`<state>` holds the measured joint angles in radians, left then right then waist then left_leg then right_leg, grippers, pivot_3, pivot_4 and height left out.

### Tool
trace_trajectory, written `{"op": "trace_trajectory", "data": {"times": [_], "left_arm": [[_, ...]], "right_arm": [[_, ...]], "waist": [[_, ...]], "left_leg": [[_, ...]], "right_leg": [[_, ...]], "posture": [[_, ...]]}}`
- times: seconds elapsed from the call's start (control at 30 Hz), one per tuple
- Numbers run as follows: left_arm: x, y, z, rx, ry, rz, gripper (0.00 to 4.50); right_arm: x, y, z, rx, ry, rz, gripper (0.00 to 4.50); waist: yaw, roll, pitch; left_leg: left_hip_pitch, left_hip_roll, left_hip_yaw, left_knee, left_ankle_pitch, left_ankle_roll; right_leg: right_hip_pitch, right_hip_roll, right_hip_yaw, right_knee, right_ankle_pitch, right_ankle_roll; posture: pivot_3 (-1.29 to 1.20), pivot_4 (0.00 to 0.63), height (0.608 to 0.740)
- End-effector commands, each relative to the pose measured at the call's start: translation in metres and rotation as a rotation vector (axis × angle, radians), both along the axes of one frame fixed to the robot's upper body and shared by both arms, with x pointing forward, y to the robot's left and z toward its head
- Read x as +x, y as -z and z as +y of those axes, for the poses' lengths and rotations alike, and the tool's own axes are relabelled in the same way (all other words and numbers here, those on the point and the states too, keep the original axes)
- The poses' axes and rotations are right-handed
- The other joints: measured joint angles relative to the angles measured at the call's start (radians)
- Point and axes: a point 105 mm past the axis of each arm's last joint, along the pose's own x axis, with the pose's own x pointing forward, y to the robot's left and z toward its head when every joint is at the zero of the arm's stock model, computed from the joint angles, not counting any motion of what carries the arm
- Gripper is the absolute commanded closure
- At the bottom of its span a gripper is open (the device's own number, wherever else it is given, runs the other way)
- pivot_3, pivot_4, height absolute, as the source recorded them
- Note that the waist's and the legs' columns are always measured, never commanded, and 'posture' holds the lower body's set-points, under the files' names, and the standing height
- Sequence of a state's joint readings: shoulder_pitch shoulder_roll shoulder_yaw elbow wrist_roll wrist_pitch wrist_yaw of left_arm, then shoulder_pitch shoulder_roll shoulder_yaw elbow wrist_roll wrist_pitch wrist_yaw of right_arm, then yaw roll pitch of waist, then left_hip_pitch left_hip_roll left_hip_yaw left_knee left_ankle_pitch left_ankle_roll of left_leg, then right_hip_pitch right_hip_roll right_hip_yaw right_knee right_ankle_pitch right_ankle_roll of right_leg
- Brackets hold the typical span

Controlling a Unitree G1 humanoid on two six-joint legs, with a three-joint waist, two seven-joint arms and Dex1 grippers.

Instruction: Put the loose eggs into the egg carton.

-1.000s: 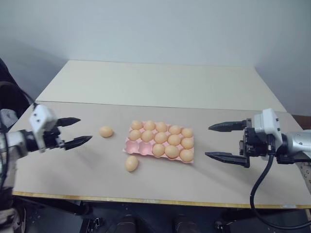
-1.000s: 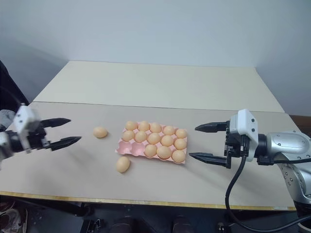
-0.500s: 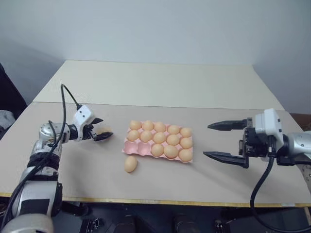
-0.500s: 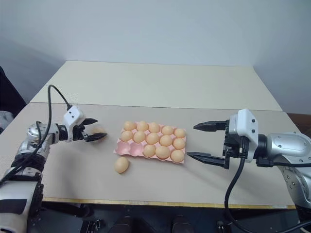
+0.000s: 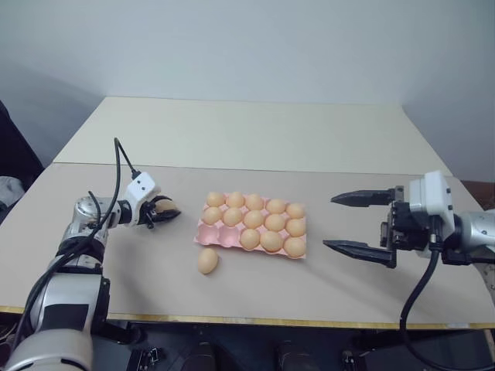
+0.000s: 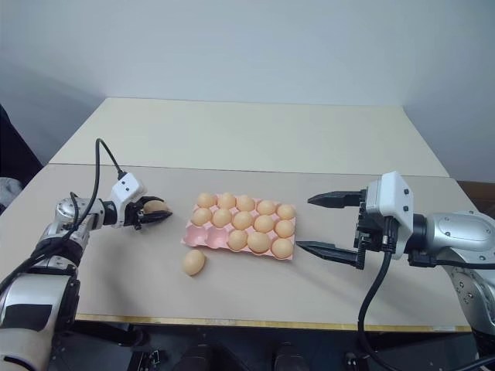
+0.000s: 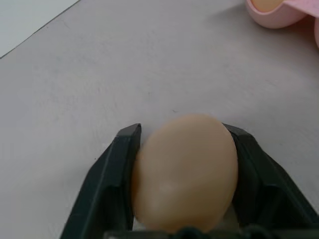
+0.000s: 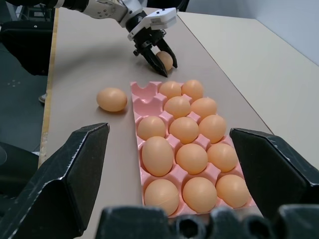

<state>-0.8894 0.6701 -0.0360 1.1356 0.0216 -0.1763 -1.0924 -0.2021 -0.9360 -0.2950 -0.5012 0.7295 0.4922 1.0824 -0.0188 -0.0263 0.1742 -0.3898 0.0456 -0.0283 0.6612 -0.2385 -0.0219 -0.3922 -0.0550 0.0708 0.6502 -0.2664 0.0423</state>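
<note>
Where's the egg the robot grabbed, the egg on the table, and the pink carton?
Grabbed egg (image 7: 184, 172): left wrist view, shell middle.
Table egg (image 5: 207, 261): left eye view, its middle.
Carton (image 8: 145, 91): right wrist view, empty corner cup rim.

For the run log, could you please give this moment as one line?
left gripper: shut on egg | right gripper: open | carton: two cups empty

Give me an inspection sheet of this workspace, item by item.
Surface: beige table, a seam across it.
Job's things: pink egg carton with thirteen eggs seated, two cups empty at the corner nearest the left arm; one loose egg lying on the table near that corner; another egg between the left gripper's fingers.
Clutter: nothing seen.
Grippers: left gripper shut on the egg, low over the table; right gripper open, beside the carton, apart from it.
Cables: black cable on the left arm, another under the right.
Surroundings: plain pale wall.
</note>
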Motion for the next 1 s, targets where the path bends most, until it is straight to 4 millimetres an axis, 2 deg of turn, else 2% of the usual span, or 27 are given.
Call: {"op": "trace_trajectory", "data": {"times": [0.03, 0.1, 0.17, 0.27, 0.47, 0.6, 0.9, 1.0], "left_arm": [[-0.007, -0.017, 0.010, 0.008, 0.040, -0.045, 2.19], [-0.009, -0.026, 0.006, -0.007, 0.086, -0.069, 2.19], [-0.012, -0.046, -0.015, -0.062, 0.197, -0.130, 2.19], [-0.026, -0.068, -0.058, -0.144, 0.407, -0.188, 2.19], [-0.056, -0.068, -0.128, -0.203, 0.674, -0.171, 2.19], [-0.061, -0.058, -0.143, -0.190, 0.720, -0.131, 2.19], [-0.065, -0.041, -0.154, -0.142, 0.755, -0.076, 2.19], [-0.063, -0.036, -0.154, -0.125, 0.744, -0.059, 1.52]], "right_arm": [[-0.002, -0.011, -0.002, -0.001, 0.005, -0.050, 0.00], [-0.002, -0.011, -0.002, -0.001, 0.005, -0.050, 0.00], [-0.001, -0.010, -0.001, 0.001, 0.003, -0.050, 0.00], [0.001, -0.010, 0.001, 0.003, 0.000, -0.051, 0.00], [0.001, -0.011, 0.002, 0.001, -0.001, -0.053, 0.00], [-0.001, -0.012, 0.002, 0.001, 0.005, -0.059, 0.00], [-0.003, -0.012, 0.000, 0.006, 0.017, -0.063, 0.00], [-0.003, -0.011, 0.000, 0.007, 0.018, -0.063, 0.00]], "waist": [[-0.004, 0.000, 0.000], [-0.006, 0.000, 0.000], [-0.001, 0.000, 0.000], [0.014, 0.000, 0.000], [0.014, 0.000, 0.000], [0.000, 0.000, 0.000], [0.002, 0.000, 0.000], [0.004, 0.000, 0.000]], "left_leg": [[0.000, 0.000, 0.000, 0.000, 0.000, 0.000], [-0.001, 0.000, 0.000, 0.000, 0.000, 0.000], [-0.001, 0.000, 0.000, 0.000, 0.000, 0.000], [-0.001, 0.000, 0.000, 0.000, 0.000, 0.000], [-0.001, 0.000, 0.000, 0.001, 0.000, 0.000], [-0.001, 0.000, -0.001, 0.001, 0.000, 0.000], [0.000, 0.000, -0.001, 0.001, 0.000, 0.000], [0.000, 0.000, -0.001, 0.001, 0.000, 0.000]], "right_leg": [[0.000, 0.000, 0.000, 0.000, 0.000, 0.000], [-0.001, 0.000, 0.000, 0.000, 0.000, 0.000], [-0.001, 0.000, 0.000, 0.000, 0.000, 0.000], [0.000, -0.001, -0.001, 0.000, 0.000, 0.000], [0.001, -0.001, 0.000, -0.001, 0.000, 0.000], [0.001, 0.000, 0.000, 0.000, 0.000, 0.000], [0.001, 0.000, 0.000, -0.001, 0.000, 0.000], [0.001, 0.000, 0.000, -0.001, 0.000, 0.000]], "posture": [[0.00, 0.150, 0.740], [0.00, 0.150, 0.740], [0.00, 0.150, 0.740], [0.00, 0.150, 0.740], [0.00, 0.150, 0.740], [0.00, 0.150, 0.740], [0.00, 0.150, 0.740], [0.00, 0.150, 0.740]]}}
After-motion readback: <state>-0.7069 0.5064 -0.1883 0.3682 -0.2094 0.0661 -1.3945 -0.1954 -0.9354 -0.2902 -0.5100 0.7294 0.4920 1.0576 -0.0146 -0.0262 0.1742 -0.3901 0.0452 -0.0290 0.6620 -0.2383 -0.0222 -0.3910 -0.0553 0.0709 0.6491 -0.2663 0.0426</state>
